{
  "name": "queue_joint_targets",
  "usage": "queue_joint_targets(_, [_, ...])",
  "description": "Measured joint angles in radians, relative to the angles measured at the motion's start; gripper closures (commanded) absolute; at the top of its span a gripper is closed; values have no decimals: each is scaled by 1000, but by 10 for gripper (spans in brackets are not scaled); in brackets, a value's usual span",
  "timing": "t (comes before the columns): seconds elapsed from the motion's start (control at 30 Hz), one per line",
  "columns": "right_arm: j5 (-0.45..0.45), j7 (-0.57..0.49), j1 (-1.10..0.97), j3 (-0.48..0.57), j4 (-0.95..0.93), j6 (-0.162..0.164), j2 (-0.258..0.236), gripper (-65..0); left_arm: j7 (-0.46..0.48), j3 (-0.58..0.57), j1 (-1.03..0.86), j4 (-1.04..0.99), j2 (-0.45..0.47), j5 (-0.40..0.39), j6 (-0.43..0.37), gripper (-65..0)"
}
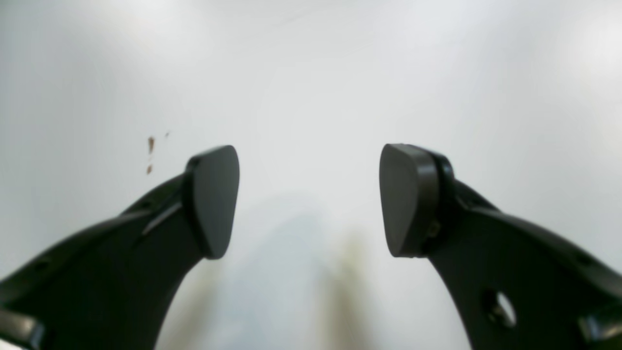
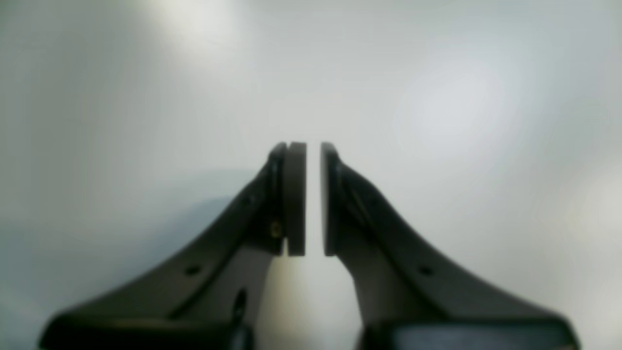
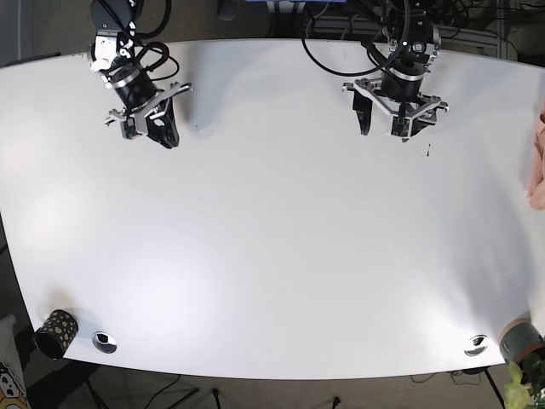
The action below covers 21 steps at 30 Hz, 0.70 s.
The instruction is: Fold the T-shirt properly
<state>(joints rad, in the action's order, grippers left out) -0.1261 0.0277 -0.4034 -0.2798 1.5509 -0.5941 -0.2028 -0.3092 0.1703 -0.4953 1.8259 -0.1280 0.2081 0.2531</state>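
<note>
**T-shirt barely in view; both arms moving near the far edge**

Your T-shirt (image 3: 536, 166) shows only as a pinkish bunch of cloth at the right edge of the surface (image 3: 272, 256), mostly cut off by the frame, so you cannot yet tell collar from hem. No part of it lies spread out.

Your left gripper (image 1: 309, 199) is moving near the far right of the surface with its jaws wide apart and nothing between them. Your right gripper (image 2: 313, 199) is moving near the far left corner, jaws drawn to a narrow slit, also empty.

Expect the cloth to be light, soft and limp: it will sag, drape and bunch the moment you lift it. Pinch it at an edge or seam, ideally shoulders or hem corners, taking both layers. The surface looks smooth, so the fabric will probably slide easily when dragged.
</note>
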Motion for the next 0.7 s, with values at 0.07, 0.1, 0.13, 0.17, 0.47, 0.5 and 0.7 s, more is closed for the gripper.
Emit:
queue_joint_targets(0.07, [-14, 2, -42, 0, 24, 2, -14, -46, 59, 5, -40, -8, -9, 2, -5, -408])
queue_joint_targets(0.1, [-25, 2, -68, -3, 37, 5, -16, -46, 100, 5, -64, -11, -14, 2, -8, -410])
queue_joint_targets(0.13, [-36, 2, -91, -3, 47, 10, -16, -46, 140, 5, -90, -13, -19, 2, -7, -411])
queue_joint_targets(0.17, [-36, 0, -109, -3, 56, 10, -16, -46, 173, 3, -109, -14, -22, 1, -5, -411])
queue_joint_targets(0.47, [-39, 3, -315, -1, 154, 3, -16, -44, 250, 1, -309, -12, -27, 1, -64, -411])
queue_joint_targets(0.5, [-50, 2, -341, -2, 165, 4, -16, -44, 253, 1, -330, -12, -26, 1, -64, -411])
queue_joint_targets(0.7, [-141, -5, -478, -80, 209, 6, -31, -44, 259, -6, -480, 25, -27, -3, -63, -413])
